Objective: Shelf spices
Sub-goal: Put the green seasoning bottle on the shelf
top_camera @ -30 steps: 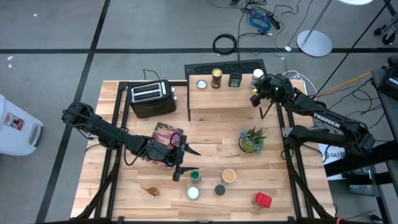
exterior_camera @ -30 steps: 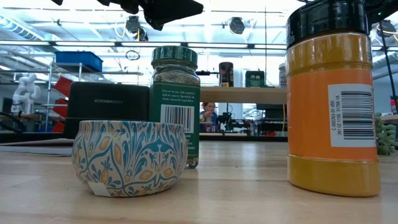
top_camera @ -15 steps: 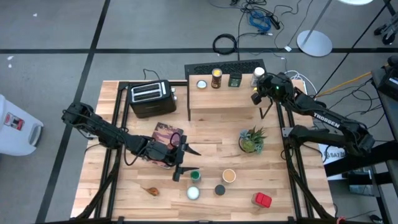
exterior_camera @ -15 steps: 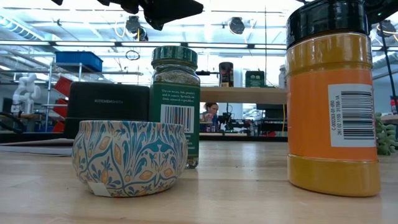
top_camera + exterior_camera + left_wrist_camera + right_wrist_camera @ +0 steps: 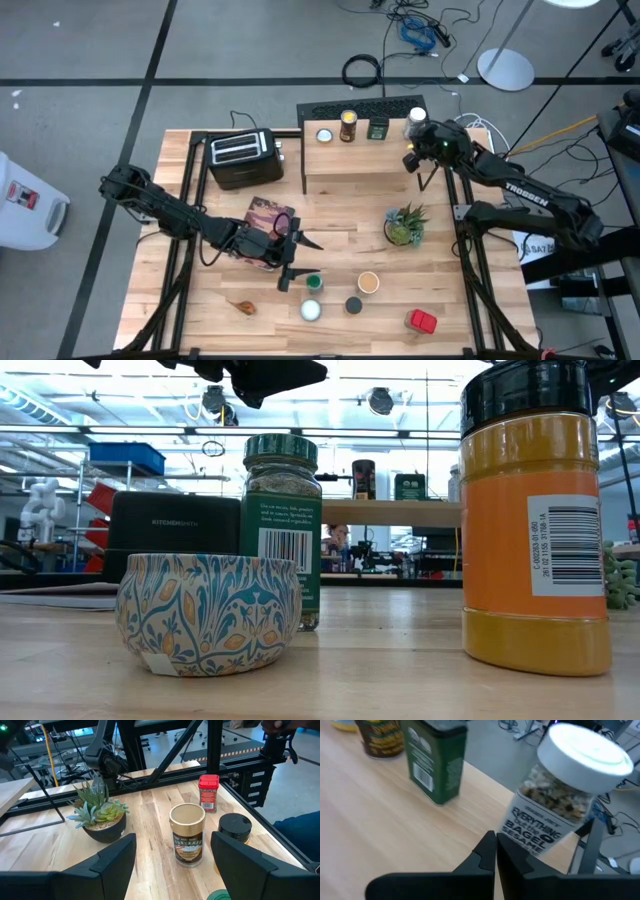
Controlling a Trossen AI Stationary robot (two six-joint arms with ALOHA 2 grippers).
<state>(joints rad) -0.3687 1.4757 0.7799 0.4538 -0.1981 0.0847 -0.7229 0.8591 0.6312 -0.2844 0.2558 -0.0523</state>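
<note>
High view: near the table's front edge stand a red tin [image 5: 422, 320], a black-topped jar [image 5: 353, 305], a white-topped tin [image 5: 311, 311], a tan-lidded jar [image 5: 369, 283] and a green-lidded jar [image 5: 314, 284]. Just left of these, the left gripper [image 5: 296, 258] hovers with fingers apart, empty. Farther back, the right gripper [image 5: 409, 158], fingers together, sits at the wooden shelf's [image 5: 360, 155] right end, by a white-capped bagel-seasoning jar [image 5: 415, 121].
</note>
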